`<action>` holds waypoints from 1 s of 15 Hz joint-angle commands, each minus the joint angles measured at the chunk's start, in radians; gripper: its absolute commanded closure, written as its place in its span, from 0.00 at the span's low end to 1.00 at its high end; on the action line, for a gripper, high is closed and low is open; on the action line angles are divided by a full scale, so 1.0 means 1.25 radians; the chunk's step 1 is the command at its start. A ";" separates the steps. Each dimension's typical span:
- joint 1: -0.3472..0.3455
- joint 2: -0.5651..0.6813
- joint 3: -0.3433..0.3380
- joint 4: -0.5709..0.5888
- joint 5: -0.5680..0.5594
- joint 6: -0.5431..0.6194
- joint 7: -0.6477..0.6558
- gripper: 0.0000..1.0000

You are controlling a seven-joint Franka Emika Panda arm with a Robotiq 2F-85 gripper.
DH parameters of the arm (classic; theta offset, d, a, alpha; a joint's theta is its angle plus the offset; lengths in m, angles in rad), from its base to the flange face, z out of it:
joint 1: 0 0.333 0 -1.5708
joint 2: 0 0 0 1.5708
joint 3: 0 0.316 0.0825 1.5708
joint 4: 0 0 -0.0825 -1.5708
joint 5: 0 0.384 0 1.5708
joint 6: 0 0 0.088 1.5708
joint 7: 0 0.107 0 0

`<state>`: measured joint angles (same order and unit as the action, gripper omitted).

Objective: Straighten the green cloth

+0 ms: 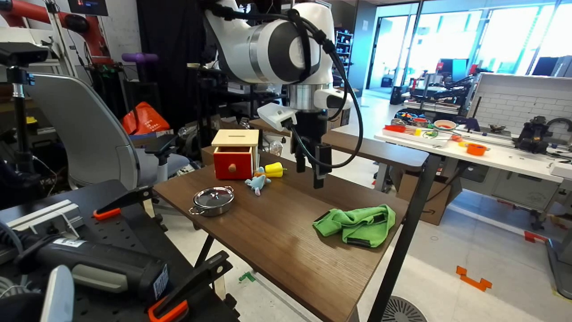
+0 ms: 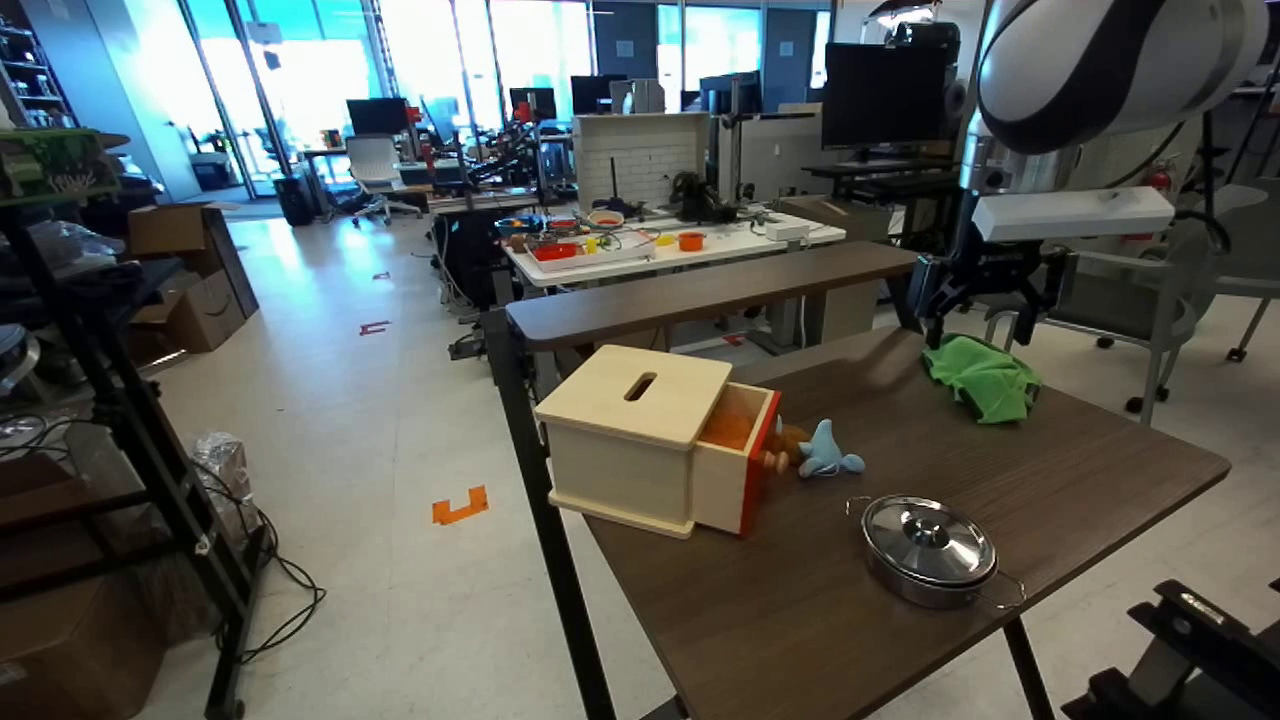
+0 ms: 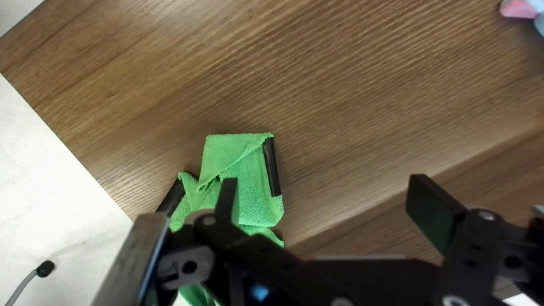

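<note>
Green cloth (image 1: 353, 225) is lying rumpled on the right; the spread, empty gripper (image 1: 309, 175) is hovering, seemingly pre-grasp, next likely needing lowering onto an edge

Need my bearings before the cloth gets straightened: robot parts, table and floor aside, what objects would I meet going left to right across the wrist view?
Black-tipped grey cable → folded green cloth → blue-and-pink toy, cut off by the picture's right edge.
</note>
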<state>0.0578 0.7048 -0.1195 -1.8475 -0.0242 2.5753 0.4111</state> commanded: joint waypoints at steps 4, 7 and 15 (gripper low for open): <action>-0.014 0.117 -0.012 0.113 0.051 -0.008 0.000 0.00; -0.019 0.152 -0.014 0.149 0.064 -0.014 -0.002 0.00; -0.026 0.215 -0.014 0.226 0.077 -0.018 -0.003 0.00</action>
<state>0.0307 0.9378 -0.1329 -1.6246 0.0504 2.5740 0.4111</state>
